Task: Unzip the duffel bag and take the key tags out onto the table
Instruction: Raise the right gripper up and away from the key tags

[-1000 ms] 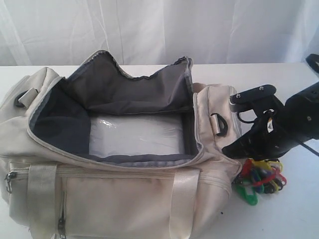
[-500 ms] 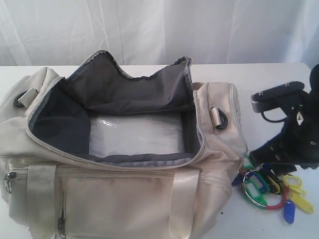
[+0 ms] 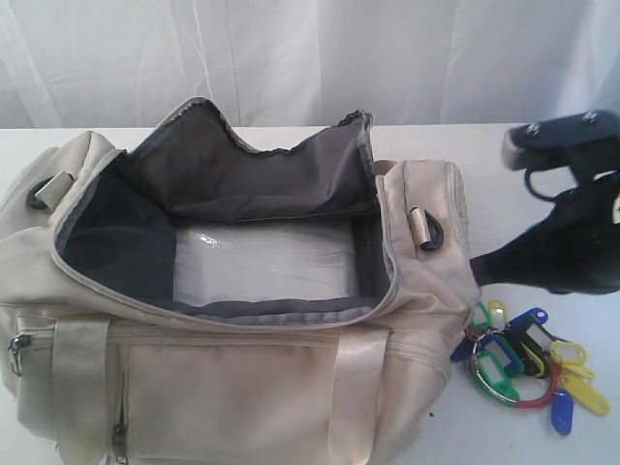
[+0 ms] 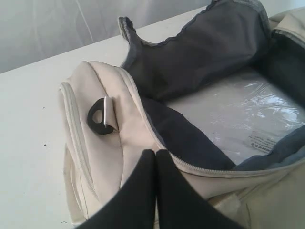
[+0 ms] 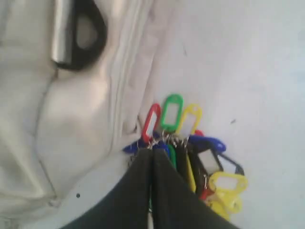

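The cream duffel bag (image 3: 242, 387) sits unzipped on the white table (image 3: 484, 145), its grey-piped top flap (image 3: 262, 174) thrown back to bare the dark grey lining and a pale base panel under clear plastic (image 3: 262, 262) on the bag's floor. The key tags (image 3: 513, 363), a ring-bound bunch in red, blue, green and yellow, lie out on the tabletop just beside the bag's right-hand end, spread flat with several paper label windows facing up. The right gripper (image 3: 475, 264) hangs above them, its black fingers pressed together with nothing seen between them and its tip pointing toward the bag's end panel, close under a black strap ring (image 3: 429, 232); in the right wrist view the closed fingertips overlap the top of the bunch, but the exterior view shows a gap between gripper and tags. At the bag's opposite end, the left gripper (image 4: 155, 153) appears only in its own wrist view, fingers likewise drawn together, poised over the cream fabric near the open zip edge and beside that end's strap ring (image 4: 101, 117); whether it touches the cloth cannot be told. A white curtain (image 3: 291, 48) hangs behind the table.
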Available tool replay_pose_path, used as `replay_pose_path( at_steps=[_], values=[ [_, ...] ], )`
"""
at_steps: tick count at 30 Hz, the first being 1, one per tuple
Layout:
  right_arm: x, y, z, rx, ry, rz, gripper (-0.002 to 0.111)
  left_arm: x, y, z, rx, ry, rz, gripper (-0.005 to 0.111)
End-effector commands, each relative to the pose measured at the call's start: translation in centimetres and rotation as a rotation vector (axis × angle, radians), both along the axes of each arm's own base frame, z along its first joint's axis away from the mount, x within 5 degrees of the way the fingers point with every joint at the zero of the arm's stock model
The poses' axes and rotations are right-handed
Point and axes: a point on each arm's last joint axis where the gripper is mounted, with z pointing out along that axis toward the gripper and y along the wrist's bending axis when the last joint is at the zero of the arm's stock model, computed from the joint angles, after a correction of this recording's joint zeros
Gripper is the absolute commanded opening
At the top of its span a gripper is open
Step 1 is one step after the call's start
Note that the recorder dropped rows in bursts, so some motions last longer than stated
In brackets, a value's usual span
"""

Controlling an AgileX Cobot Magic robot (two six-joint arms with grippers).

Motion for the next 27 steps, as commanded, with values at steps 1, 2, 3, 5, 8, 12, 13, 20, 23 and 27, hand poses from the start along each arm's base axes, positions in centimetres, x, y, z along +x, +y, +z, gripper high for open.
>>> replay_pose_path(
  at_steps=[1,2,3,5,8,12,13,20,23,27],
  values=[
    [-2.0,-1.2,4.0,0.077,-0.235,0.012,0.000,-0.2,-0.1,0.0,-0.020,-0.009,-0.005,0.000],
    [-2.2,-1.3,4.9,0.108,-0.308,0.015,0.000,-0.1,-0.1,0.1,-0.021,-0.011,-0.004,0.000],
    [-2.3,-1.4,5.6,0.134,-0.361,0.016,0.000,-0.1,-0.1,0.1,-0.021,-0.013,-0.004,0.000],
    [-2.7,-1.5,6.9,0.189,-0.463,0.018,0.000,-0.1,0.0,0.1,-0.010,-0.020,0.000,0.000],
    [-3.4,-1.8,8.1,0.228,-0.543,0.019,0.000,0.0,0.0,-0.2,0.056,-0.037,-0.030,0.000],
    [-4.1,-2.1,8.8,0.257,-0.573,0.013,0.000,0.0,-0.1,-1.3,0.064,0.007,-0.034,0.000],
    [-4.3,-2.2,8.9,0.258,-0.576,0.013,0.000,0.0,-0.1,-1.6,0.065,0.023,-0.037,0.000],
    [-4.6,-2.4,9.1,0.264,-0.587,0.012,0.000,-0.3,-0.4,-1.9,0.001,0.086,-0.047,0.000],
    [-4.6,-2.4,9.1,0.262,-0.583,0.012,0.000,-0.3,-0.4,-1.9,0.001,0.086,-0.047,0.000],
    [-4.6,-2.4,9.1,0.262,-0.583,0.012,0.000,-0.3,-0.4,-1.9,0.002,0.083,-0.047,0.000]
  ],
)
